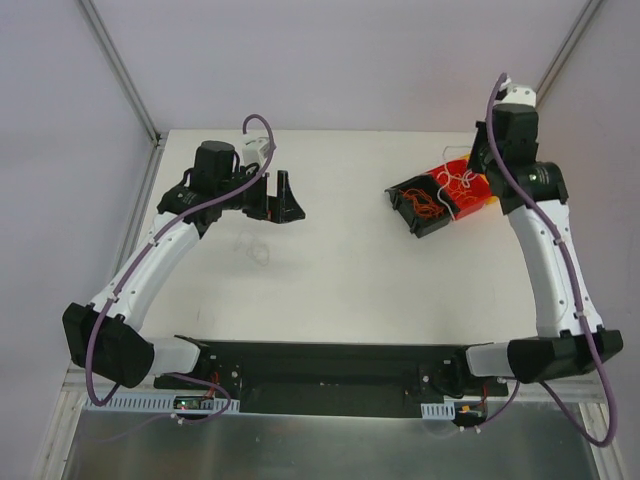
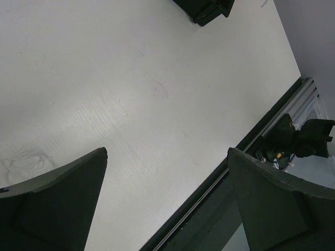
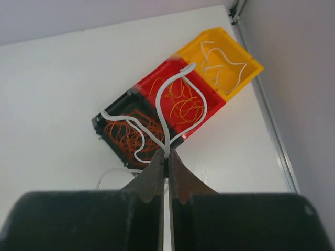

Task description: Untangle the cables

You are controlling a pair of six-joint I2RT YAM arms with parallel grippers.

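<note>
Right tool pressed together on a white cable looping above the red bin — the yellow bin, holding white strands, lies just beyond. Left tool spread — empty, well apart.

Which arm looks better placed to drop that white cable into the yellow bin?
Right, probably. The right gripper is shut on the white cable close by the yellow bin. The left gripper is open, empty, far across the table.
</note>
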